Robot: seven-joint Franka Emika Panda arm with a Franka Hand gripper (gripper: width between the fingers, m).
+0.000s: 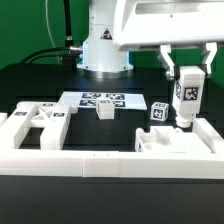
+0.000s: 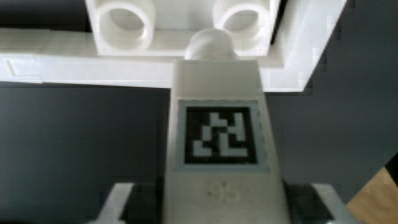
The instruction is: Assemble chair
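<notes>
White rail (image 1: pixel 100 170), black table (image 1: pixel 40 85), green backdrop (image 1: pixel 30 30)

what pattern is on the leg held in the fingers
A black-and-white square tag on the white square plastic leg; clearest in the wrist view.

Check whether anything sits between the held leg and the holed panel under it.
Nothing visible. The claw holds the leg upright over the panel, tip toward its holes. The small cube stands aside, at the exterior view's left of the leg.
</notes>
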